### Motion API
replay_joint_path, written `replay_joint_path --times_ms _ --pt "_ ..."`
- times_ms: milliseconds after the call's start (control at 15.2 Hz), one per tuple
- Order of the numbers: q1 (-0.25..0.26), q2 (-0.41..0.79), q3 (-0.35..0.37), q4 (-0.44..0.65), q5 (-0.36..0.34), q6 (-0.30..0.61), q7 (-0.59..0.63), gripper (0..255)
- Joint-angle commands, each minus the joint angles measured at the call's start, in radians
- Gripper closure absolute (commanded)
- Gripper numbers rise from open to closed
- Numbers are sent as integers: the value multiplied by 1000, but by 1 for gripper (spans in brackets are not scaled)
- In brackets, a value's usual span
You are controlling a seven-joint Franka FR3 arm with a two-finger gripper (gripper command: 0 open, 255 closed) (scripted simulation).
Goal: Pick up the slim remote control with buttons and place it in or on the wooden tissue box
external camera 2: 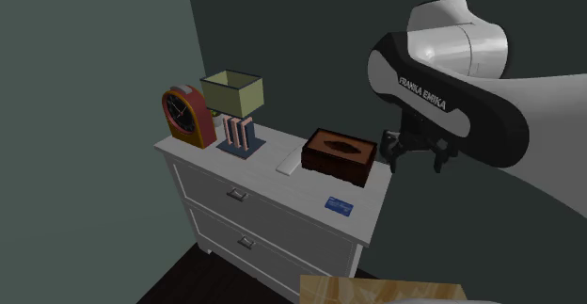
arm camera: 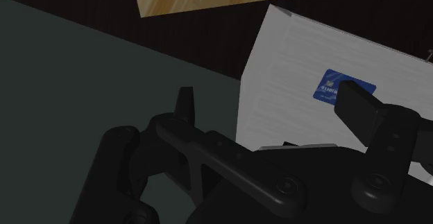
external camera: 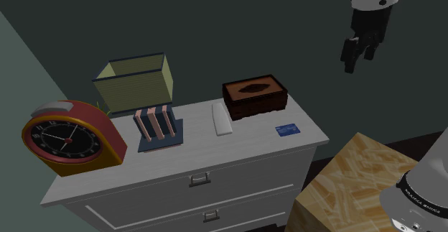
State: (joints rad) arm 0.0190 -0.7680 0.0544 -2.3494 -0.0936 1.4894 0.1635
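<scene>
My gripper (external camera: 360, 58) hangs in the air, high up and off the end of the white dresser (external camera: 237, 144) that lies nearest my wooden stand (external camera: 352, 184). Its two fingers stand wide apart with nothing between them. The slim white remote (external camera: 223, 118) lies flat on the dresser top just beside the dark wooden tissue box (external camera: 255, 96), on the side toward the striped book holder (external camera: 158, 126); I cannot tell whether they touch. A blue card (external camera: 288, 130) lies near the front corner. Toward the shoulder view's left stand an olive open-topped box (external camera: 136, 83) and a red clock (external camera: 72, 138).
</scene>
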Motion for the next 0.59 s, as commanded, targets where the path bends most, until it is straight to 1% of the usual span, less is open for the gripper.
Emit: replay_joint_path --times_ms 0,264,528 --pt "0 0 0 0 0 0 0 0" --pt "14 65 59 -29 48 111 91 0" --pt "26 152 119 -36 85 224 180 0"
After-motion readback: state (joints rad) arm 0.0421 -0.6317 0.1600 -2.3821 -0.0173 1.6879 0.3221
